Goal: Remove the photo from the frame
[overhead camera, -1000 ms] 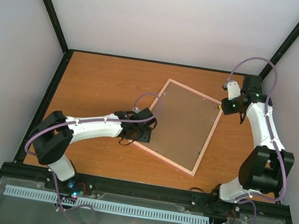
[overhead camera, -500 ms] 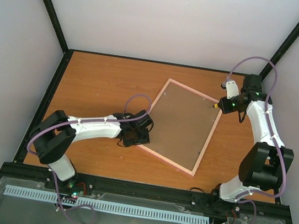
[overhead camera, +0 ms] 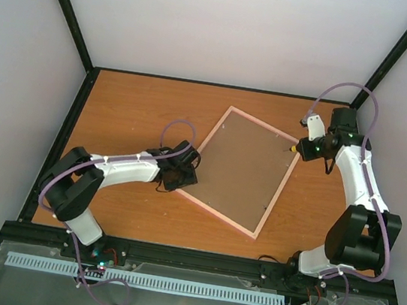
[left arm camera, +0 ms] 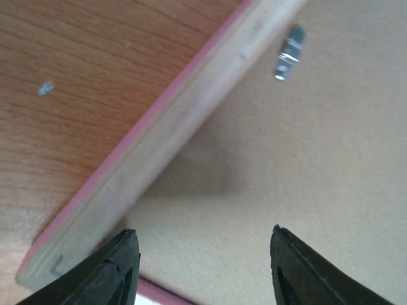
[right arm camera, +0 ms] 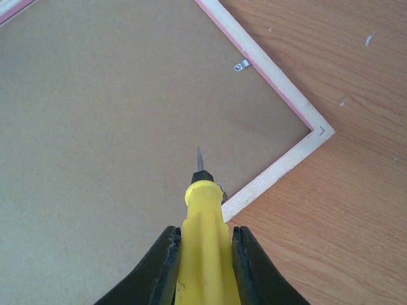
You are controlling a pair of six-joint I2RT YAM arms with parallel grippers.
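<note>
The pink frame point(overhead camera: 262, 123) lies face down and askew on the table, its brown backing board point(overhead camera: 243, 169) up. The photo is hidden under the board. My left gripper point(overhead camera: 184, 168) is open at the frame's left corner. In the left wrist view its fingers point(left arm camera: 121, 267) straddle the backing just inside the pale frame edge point(left arm camera: 172, 133). My right gripper point(overhead camera: 307, 146) is shut on a yellow screwdriver point(right arm camera: 203, 241). The screwdriver's tip is over the backing near the frame's right corner point(right arm camera: 318, 130), beside a small metal clip point(right arm camera: 219, 189).
More metal clips hold the board, one in the right wrist view point(right arm camera: 241, 65) and one in the left wrist view point(left arm camera: 289, 52). The wooden table point(overhead camera: 133, 112) is bounded by a black rail and white walls.
My left gripper has shifted a little left and back at the frame's left corner. The frame's near corner has slid slightly left. My right gripper has moved slightly with the screwdriver.
</note>
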